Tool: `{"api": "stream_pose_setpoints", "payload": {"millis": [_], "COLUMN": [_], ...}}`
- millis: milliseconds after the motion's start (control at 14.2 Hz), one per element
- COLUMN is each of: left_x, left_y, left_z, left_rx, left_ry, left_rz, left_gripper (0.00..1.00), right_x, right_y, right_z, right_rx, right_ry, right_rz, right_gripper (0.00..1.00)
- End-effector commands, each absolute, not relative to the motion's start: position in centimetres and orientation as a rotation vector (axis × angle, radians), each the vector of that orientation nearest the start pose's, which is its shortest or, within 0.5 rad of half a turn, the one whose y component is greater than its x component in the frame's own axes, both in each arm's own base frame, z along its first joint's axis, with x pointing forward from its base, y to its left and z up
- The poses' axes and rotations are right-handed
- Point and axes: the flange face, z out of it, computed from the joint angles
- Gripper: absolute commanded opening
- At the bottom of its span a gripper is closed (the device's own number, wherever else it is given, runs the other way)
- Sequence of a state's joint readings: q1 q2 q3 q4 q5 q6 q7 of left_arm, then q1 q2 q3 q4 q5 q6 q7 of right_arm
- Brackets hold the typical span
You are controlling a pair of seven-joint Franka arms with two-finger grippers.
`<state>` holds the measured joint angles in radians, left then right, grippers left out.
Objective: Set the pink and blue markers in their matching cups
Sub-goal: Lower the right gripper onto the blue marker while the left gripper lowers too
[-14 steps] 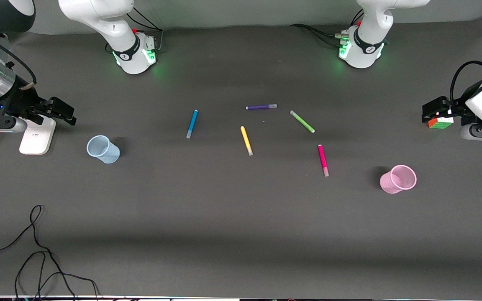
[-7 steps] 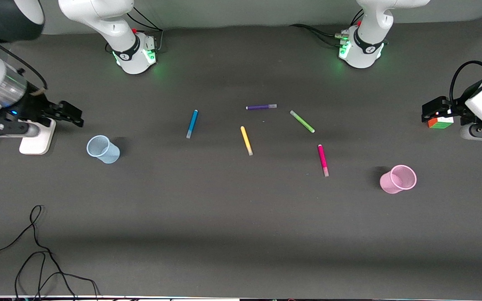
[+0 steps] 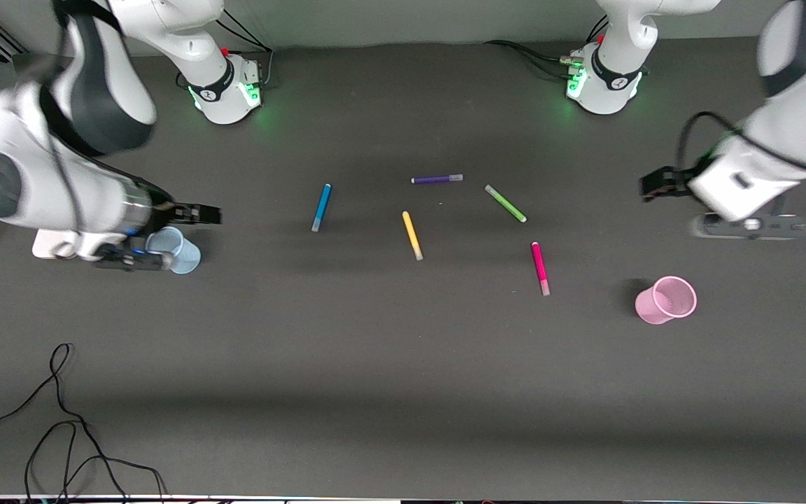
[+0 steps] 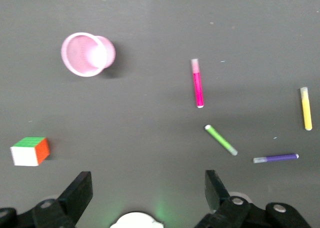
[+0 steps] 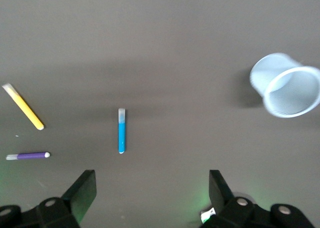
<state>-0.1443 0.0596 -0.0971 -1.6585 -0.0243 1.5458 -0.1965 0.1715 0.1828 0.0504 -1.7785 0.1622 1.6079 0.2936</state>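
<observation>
The right gripper [image 3: 200,213] hangs in the air with its two black fingers [image 5: 80,193] spread wide and nothing between them, over the table right beside the small pale blue translucent plastic cup [image 3: 173,250], which stands upright near the right arm's end of the table. The slim bright blue marker with a grey end [image 3: 321,207] lies flat on the dark grey table [image 3: 403,364], well apart from that cup, toward the middle. The left gripper [image 3: 657,185] is also up in the air with its fingers [image 4: 77,193] parted and empty, over the left arm's end of the table. Nearer to the front camera than the spot under it stands the small pale pink translucent plastic cup [image 3: 666,299], upright. The slim magenta-pink marker with a pale greyish end [image 3: 540,268] lies flat near that cup, toward the middle. Around the centre lie a yellow marker [image 3: 412,235], a green marker [image 3: 506,204] and a purple marker [image 3: 436,179], all apart from one another. The left wrist view shows a small colourful puzzle cube [image 4: 30,151] sitting on the table. A loose black cable [image 3: 60,427] curls at the table's near edge toward the right arm's end.
</observation>
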Motion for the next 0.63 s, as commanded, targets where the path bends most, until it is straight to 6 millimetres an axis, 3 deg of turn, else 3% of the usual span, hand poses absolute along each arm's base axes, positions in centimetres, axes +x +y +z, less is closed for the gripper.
{"api": "stream_pose_setpoints", "payload": {"millis": [0, 141, 282, 423, 563], "left_x": [52.1, 50.7, 49.3, 47.8, 47.0], "left_y": [-19.0, -21.7, -21.6, -21.1, -20.8], "left_z": [52.2, 51.3, 50.4, 47.8, 44.6], "left_rx": [-3.111, -3.101, -3.098, -3.094, -3.088], "left_ry": [0.047, 0.060, 0.067, 0.064, 0.064], "left_rz": [0.241, 0.245, 0.218, 0.203, 0.220], "left_gripper": [1.00, 1.00, 1.00, 1.00, 1.00], "right_x": [55.4, 54.8, 54.3, 53.6, 52.6], "right_y": [18.4, 21.1, 21.9, 22.4, 23.8], "right_z": [37.0, 33.3, 30.4, 26.7, 23.9], "right_rx": [-2.933, -2.889, -2.883, -2.871, -2.894], "right_ry": [0.345, 0.396, 0.385, 0.397, 0.424], "right_rz": [0.807, 0.916, 0.998, 1.063, 1.016], "right_gripper": [1.00, 1.00, 1.00, 1.00, 1.00]}}
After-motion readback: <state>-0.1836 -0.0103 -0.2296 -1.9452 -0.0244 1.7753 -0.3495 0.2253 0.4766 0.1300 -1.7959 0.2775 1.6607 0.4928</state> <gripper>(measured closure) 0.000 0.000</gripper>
